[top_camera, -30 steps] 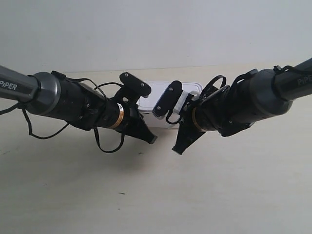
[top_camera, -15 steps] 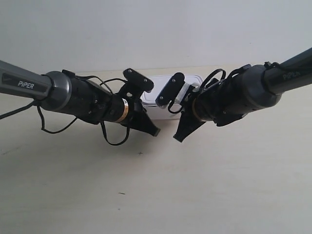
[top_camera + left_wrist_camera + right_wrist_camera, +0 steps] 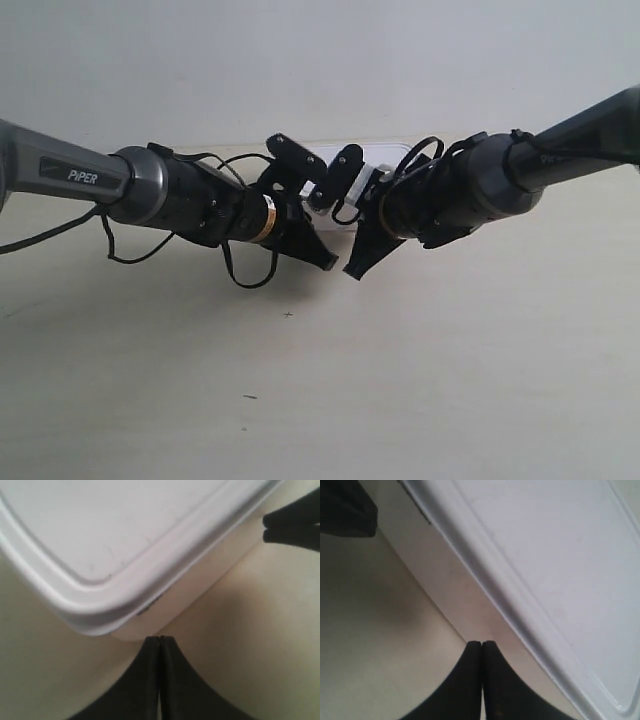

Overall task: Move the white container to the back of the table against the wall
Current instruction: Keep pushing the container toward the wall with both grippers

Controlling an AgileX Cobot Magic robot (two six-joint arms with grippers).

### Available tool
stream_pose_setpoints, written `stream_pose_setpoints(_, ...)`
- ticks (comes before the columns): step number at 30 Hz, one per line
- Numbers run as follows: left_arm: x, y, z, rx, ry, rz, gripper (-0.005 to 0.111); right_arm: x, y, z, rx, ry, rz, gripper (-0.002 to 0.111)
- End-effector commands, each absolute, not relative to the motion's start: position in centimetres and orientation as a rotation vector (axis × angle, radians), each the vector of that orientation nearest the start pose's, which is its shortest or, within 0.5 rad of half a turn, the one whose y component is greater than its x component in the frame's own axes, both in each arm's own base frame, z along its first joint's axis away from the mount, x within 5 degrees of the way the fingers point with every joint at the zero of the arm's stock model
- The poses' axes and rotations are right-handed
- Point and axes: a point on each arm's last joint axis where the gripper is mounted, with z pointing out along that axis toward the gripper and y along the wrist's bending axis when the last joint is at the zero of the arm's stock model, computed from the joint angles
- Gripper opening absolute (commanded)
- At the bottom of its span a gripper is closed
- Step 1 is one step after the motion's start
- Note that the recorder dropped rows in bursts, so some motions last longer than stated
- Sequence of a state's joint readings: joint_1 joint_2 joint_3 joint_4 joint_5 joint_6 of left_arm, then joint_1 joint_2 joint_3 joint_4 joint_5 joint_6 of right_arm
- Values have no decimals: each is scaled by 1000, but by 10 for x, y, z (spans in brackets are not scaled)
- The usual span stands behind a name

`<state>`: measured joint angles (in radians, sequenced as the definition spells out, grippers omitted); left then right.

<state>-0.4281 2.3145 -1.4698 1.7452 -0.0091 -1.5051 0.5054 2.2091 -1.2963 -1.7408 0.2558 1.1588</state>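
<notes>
The white container point(image 3: 125, 535) fills the left wrist view, rimmed lid up and one rounded corner nearest. My left gripper point(image 3: 159, 640) is shut, its tips touching the box's side wall just under that corner. My right gripper point(image 3: 481, 644) is shut too, its tips against the white container point(image 3: 545, 565) along its long side wall. In the exterior view only a strip of the white container point(image 3: 392, 153) shows behind both wrists, close to the wall point(image 3: 320, 60). The gripper at that view's left point(image 3: 325, 263) and the one at its right point(image 3: 352, 271) point at it from the front.
The table point(image 3: 400, 380) stretches pale and wide in front of the arms, with a few dark specks point(image 3: 288, 314). Black cables loop under the arm at the exterior view's left point(image 3: 245, 280). The other gripper's tip point(image 3: 292, 522) shows at the edge of the left wrist view.
Both arms have reached farther back toward the wall, tips closer together. The white container has slid back with them and shows less behind the wrists.
</notes>
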Motion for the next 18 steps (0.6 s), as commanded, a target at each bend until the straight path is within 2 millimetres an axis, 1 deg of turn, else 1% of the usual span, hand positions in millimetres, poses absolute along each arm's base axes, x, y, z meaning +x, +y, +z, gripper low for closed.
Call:
stream_pose_setpoints(1, 447, -194, 89, 754, 2193, -104, 0, 415, 190, 95, -1095, 2063, -328, 0)
stream_pose_setpoints(4, 451, -189, 91, 749, 2189, -131, 0, 421, 188, 93, -1089, 2068, -306, 0)
stream_pose_setpoints(9, 454, -180, 92, 722, 2197, -131, 0, 429, 193, 91, -1106, 2047, -267, 0)
stream_pose_setpoints(14, 445, -176, 99, 724, 2205, -131, 0, 435, 200, 93, -1116, 2024, -216, 0)
stream_pose_setpoints(18, 434, -169, 112, 701, 2211, -98, 0, 440, 205, 95, -1132, 1999, -201, 0)
